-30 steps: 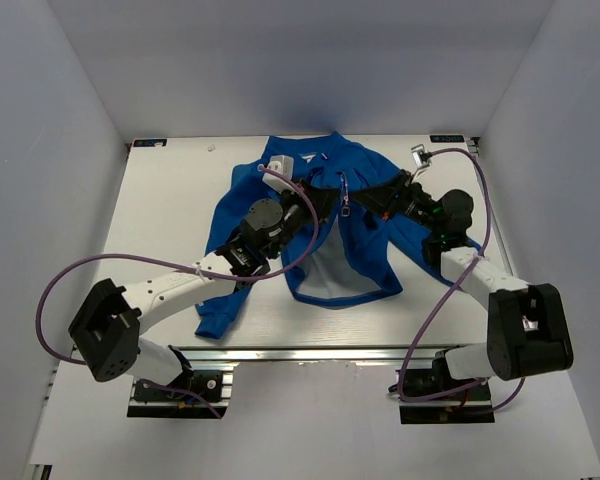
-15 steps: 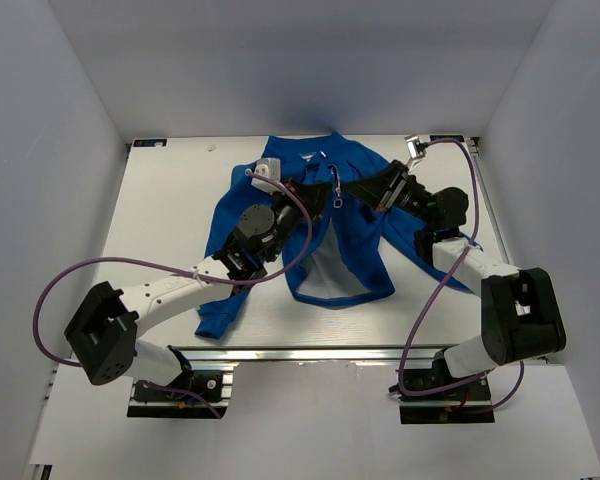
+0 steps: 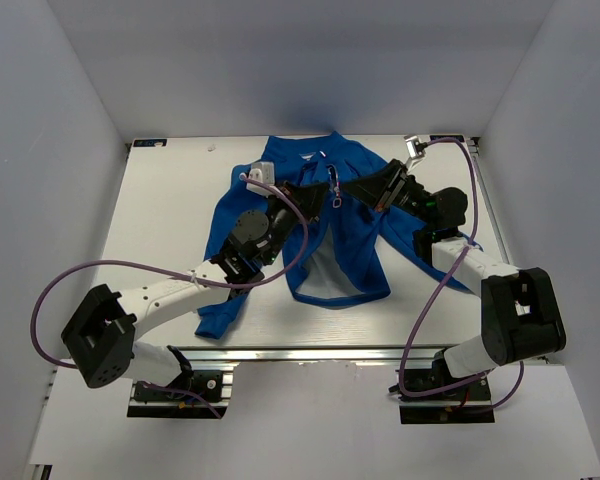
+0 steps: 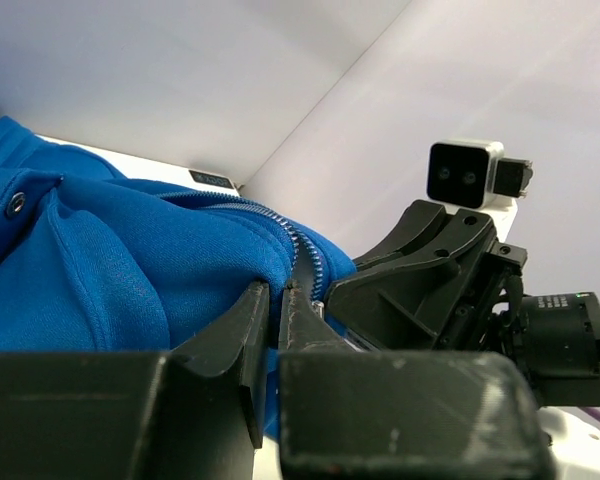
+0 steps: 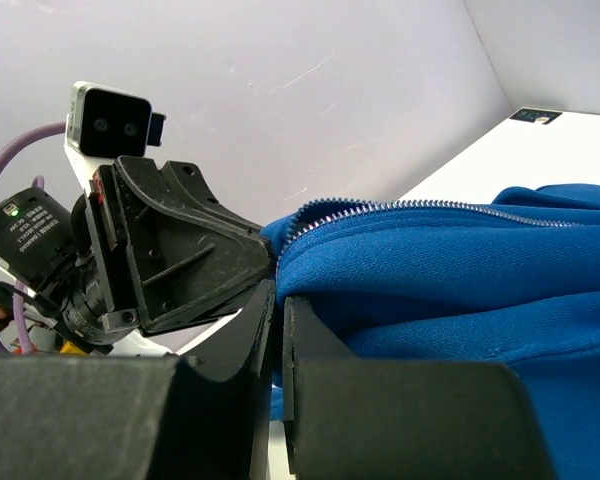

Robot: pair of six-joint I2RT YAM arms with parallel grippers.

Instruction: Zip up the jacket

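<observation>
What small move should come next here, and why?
Probably lower both pinched edges toward the table, keeping them together. The left fingers and right fingers each clamp the jacket beside its zipper teeth, raised, while the front gapes below, pale lining showing.

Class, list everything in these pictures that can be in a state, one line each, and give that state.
jacket: lying front up, open, gaping toward the hem.
zipper: undone, teeth bare along the edge.
left gripper: shut on the jacket's front edge.
right gripper: shut on the jacket's other front edge.
</observation>
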